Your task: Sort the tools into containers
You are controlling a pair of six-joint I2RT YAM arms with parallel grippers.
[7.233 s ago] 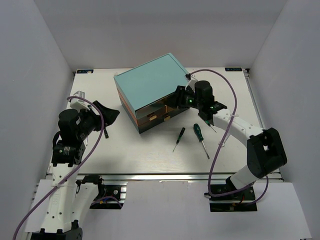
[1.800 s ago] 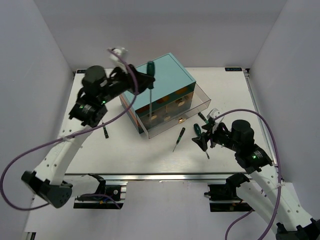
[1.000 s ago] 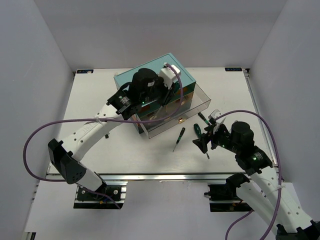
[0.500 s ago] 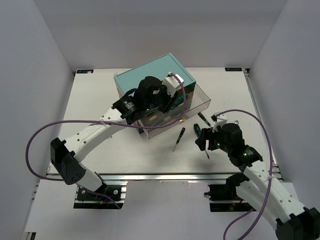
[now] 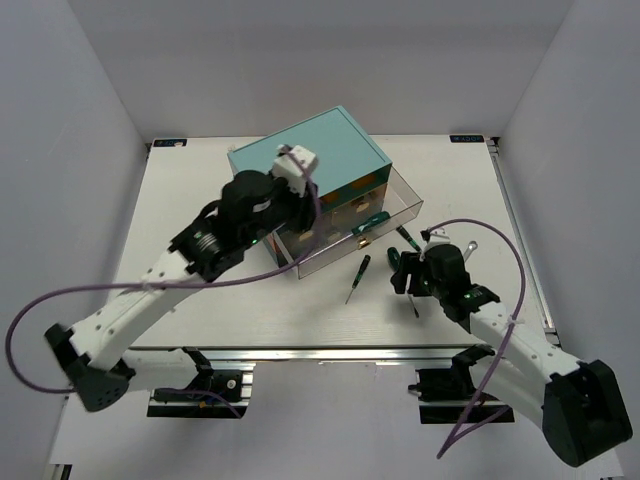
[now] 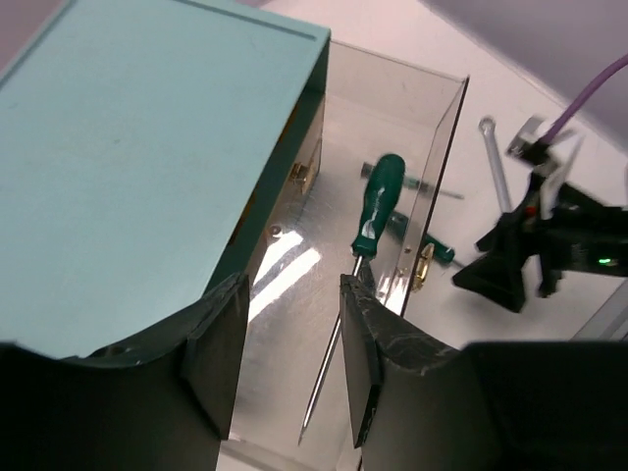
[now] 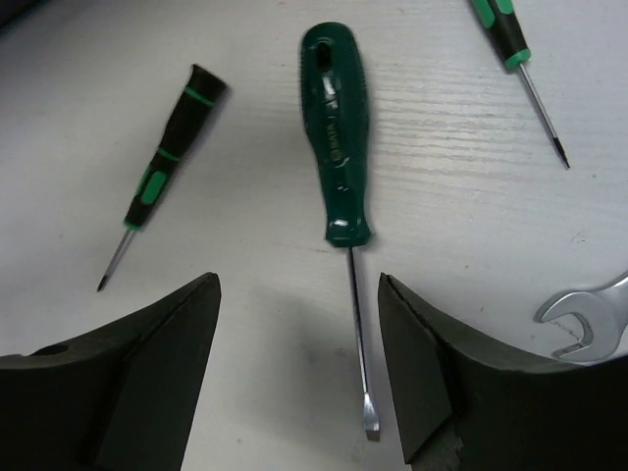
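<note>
We read the left gripper [image 6: 289, 304] as finished with its delivery: its jaws stand apart with nothing between them, poised above the open drawer [image 6: 444, 147] that juts from the chest [image 6: 147, 147] at the 12 o'clock end of the table [image 5: 180, 290]. The long screwdriver [image 6: 376, 206] lies flat on the drawer's clear floor, handle toward 1 o'clock in the left wrist view and tip toward 7, so one tool is sorted. It lies lengthwise, as we judge, because only that way does its shaft fit inside the walls. The right gripper [image 7: 296, 294] hangs low over the loose tools at about 4 o'clock from the chest, jaws spread wide and empty. They straddle the shaft of the stout screwdriver [image 7: 337, 147] just below its green handle without touching it, which looks to us like the line-up for the next pick. We take the grip to be aimed near the handle because the weight sits there and the tool should tilt less. The small screwdriver [image 7: 167, 157] lies at 9 o'clock from that handle, the thin screwdriver [image 7: 510, 39] at 2 o'clock and the wrench [image 7: 589, 314] at 4 o'clock. All lie apart from the fingers' path, so closing should disturb none of them.
</note>
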